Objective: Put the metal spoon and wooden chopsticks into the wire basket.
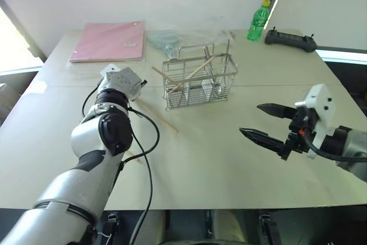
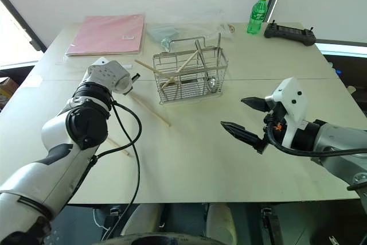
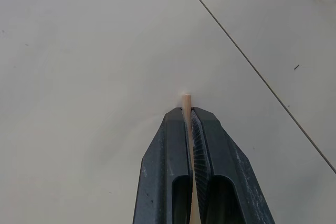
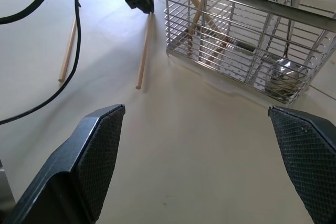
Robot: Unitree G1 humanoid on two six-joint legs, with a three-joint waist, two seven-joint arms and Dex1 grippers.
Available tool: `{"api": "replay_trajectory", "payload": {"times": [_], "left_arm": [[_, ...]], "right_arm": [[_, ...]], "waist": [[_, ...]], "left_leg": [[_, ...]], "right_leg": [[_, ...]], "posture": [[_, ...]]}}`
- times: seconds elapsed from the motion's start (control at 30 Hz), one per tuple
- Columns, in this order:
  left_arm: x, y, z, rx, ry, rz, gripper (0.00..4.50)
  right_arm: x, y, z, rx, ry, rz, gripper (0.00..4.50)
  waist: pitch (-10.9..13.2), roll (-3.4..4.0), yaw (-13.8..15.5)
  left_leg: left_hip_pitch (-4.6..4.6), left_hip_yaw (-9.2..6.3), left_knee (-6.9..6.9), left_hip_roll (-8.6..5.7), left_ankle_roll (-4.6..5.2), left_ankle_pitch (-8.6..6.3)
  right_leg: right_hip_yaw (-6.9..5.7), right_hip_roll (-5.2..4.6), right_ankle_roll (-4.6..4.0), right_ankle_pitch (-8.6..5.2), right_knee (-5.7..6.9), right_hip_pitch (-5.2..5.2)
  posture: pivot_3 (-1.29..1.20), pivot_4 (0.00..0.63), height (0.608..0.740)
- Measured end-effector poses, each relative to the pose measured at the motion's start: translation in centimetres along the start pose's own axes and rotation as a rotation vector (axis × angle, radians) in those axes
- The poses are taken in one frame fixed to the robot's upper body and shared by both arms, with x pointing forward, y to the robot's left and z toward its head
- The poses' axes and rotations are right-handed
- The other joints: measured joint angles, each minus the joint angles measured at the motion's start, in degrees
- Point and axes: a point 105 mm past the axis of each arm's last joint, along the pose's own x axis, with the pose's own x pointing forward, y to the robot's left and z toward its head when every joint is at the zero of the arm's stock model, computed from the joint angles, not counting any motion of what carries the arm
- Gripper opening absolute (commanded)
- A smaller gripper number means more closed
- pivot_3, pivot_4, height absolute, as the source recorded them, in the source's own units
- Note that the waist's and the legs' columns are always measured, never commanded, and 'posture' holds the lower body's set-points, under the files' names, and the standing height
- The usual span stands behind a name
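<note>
Left fingers [image 3: 202, 150] pinch a chopstick [image 3: 186, 109] between them.

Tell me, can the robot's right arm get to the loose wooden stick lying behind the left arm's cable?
Probably not easily. The right end effector is open and free, but the pale wooden chopstick lies across the table behind the left arm's black cable.

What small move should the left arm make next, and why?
Probably lift. The left gripper is shut on a chopstick that still lies along the table, with the wire basket close beside it. Raising the stick clear of the table comes before carrying it over the rim.
</note>
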Motion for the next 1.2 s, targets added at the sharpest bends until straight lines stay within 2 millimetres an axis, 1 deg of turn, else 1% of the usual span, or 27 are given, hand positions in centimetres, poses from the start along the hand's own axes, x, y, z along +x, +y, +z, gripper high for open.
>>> {"api": "replay_trajectory", "payload": {"times": [0.23, 0.5, 0.6, 0.67, 0.77, 0.87, 0.93, 1.03, 1.1, 1.17, 1.2], "left_arm": [[0.0, -0.1, 0.0, -0.014, 0.001, -0.005, 0.02], [0.0, -0.1, 0.0, -0.019, 0.001, -0.008, 0.02], [0.0, 0.0, 0.3, -0.035, 0.01, -0.014, 0.02], [-0.1, 0.3, 0.9, -0.046, 0.018, -0.024, 0.02], [-0.3, 1.1, 2.7, -0.073, 0.001, -0.032, 0.02], [-1.3, 0.8, 4.7, -0.092, -0.039, -0.065, 0.02], [-2.3, 0.4, 6.5, -0.095, -0.086, -0.093, 0.02], [-3.9, 0.5, 9.8, -0.089, -0.195, -0.136, 0.02], [-5.3, 0.3, 12.3, -0.047, -0.301, -0.186, 0.02], [-7.2, -0.3, 14.7, -0.014, -0.409, -0.26, 0.02], [-8.6, -1.0, 16.0, 0.021, -0.484, -0.315, 0.02]], "right_arm": [[0.1, -0.3, 0.3, -0.004, -0.014, -0.013, 4.5], [0.1, -0.3, 0.3, -0.001, -0.013, -0.014, 4.5], [0.1, -0.3, 0.2, 0.001, -0.01, -0.01, 4.5], [0.1, -0.4, 0.1, 0.008, -0.009, -0.009, 4.5], [0.1, -0.4, 0.1, 0.008, -0.009, -0.007, 4.5], [0.1, -0.4, 0.3, 0.003, -0.014, -0.007, 4.5], [0.1, -0.4, 0.4, 0.0, -0.018, -0.007, 4.5], [0.1, -0.4, 0.3, 0.001, -0.019, -0.006, 4.5], [0.1, -0.4, 0.4, 0.001, -0.019, -0.006, 4.5], [0.1, -0.4, 0.3, 0.002, -0.019, -0.006, 4.5], [0.1, -0.4, 0.3, 0.002, -0.019, -0.006, 4.5]], "waist": [[0.0, 0.0, 0.0], [0.0, 0.0, 0.0], [0.0, -0.01, 0.0], [0.1, -0.1, -0.1], [0.2, -0.31, -0.4], [0.3, -0.45, -0.2], [0.3, -0.48, -0.1], [0.3, -0.49, -0.2], [0.3, -0.49, -0.2], [0.3, -0.49, -0.2], [0.3, -0.49, -0.2]], "left_leg": [[-0.01, 0.0, -0.01, 0.0, 0.0, 0.0], [-0.01, 0.0, -0.01, 0.0, 0.0, 0.0], [-0.01, 0.0, -0.02, 0.01, 0.0, 0.0], [-0.03, 0.0, -0.03, 0.01, 0.0, 0.0], [-0.09, 0.02, -0.12, 0.06, 0.0, 0.0], [-0.24, 0.02, -0.14, 0.06, 0.03, 0.04], [-0.31, 0.02, -0.13, 0.05, 0.02, 0.03], [-0.42, 0.04, -0.14, 0.05, -0.01, 0.01], [-0.51, 0.05, -0.16, 0.04, -0.01, 0.01], [-0.58, 0.05, -0.17, 0.05, -0.01, 0.01], [-0.62, 0.05, -0.18, 0.05, -0.01, 0.01]], "right_leg": [[0.0, 0.0, 0.0, 0.0, -0.02, 0.0], [-0.01, 0.0, 0.0, 0.0, -0.03, 0.0], [-0.01, 0.0, 0.0, 0.0, -0.04, 0.0], [-0.01, 0.01, 0.0, 0.0, -0.04, -0.04], [-0.01, 0.04, -0.01, 0.01, -0.04, -0.18], [-0.01, 0.05, -0.04, 0.03, -0.05, -0.33], [-0.02, 0.04, -0.18, 0.12, -0.15, -0.34], [-0.02, 0.05, -0.22, 0.15, -0.3, -0.4], [-0.03, 0.06, -0.22, 0.16, -0.34, -0.47], [-0.03, 0.07, -0.23, 0.16, -0.37, -0.54], [-0.04, 0.07, -0.23, 0.17, -0.4, -0.56]], "posture": [[0.0, 0.15, 0.709], [0.0, 0.15, 0.709], [0.0, 0.15, 0.709], [0.0, 0.15, 0.709], [0.0, 0.15, 0.709], [0.0, 0.15, 0.709], [0.0, 0.15, 0.709], [0.0, 0.15, 0.709], [0.0, 0.15, 0.709], [0.0, 0.15, 0.709], [0.0, 0.15, 0.709]]}}
